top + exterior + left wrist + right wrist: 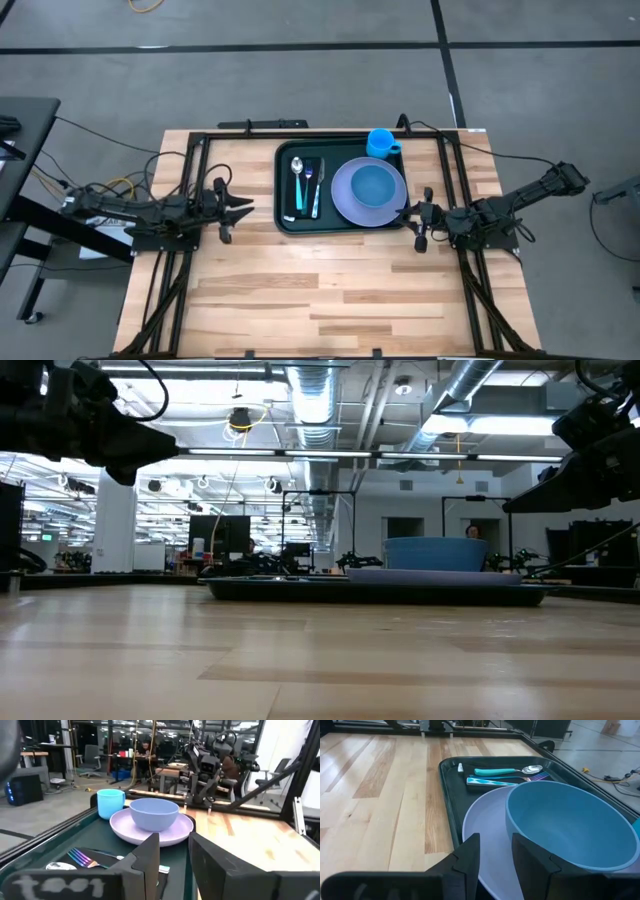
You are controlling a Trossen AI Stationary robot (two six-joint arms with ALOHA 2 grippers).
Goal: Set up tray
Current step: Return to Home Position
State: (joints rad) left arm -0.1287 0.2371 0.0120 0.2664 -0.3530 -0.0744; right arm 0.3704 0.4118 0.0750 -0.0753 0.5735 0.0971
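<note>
**Left claw (232,213) and right claw (420,218) hang empty beside a laid tray (340,152)**

Both claws are spread and pinch nothing. The left one hovers over the counter (300,290) just left of the tray, and the right one sits near the tray's right front corner. The tray lies at the counter's far middle. It holds a plate (345,203) with a bowl (374,183) on it and a cup (380,142) at the far rim. A spoon (297,190), fork (309,180) and knife (317,197) lie side by side left of the plate. The setting looks complete. By my judgement, the only thing left is for the arms to park.
</note>
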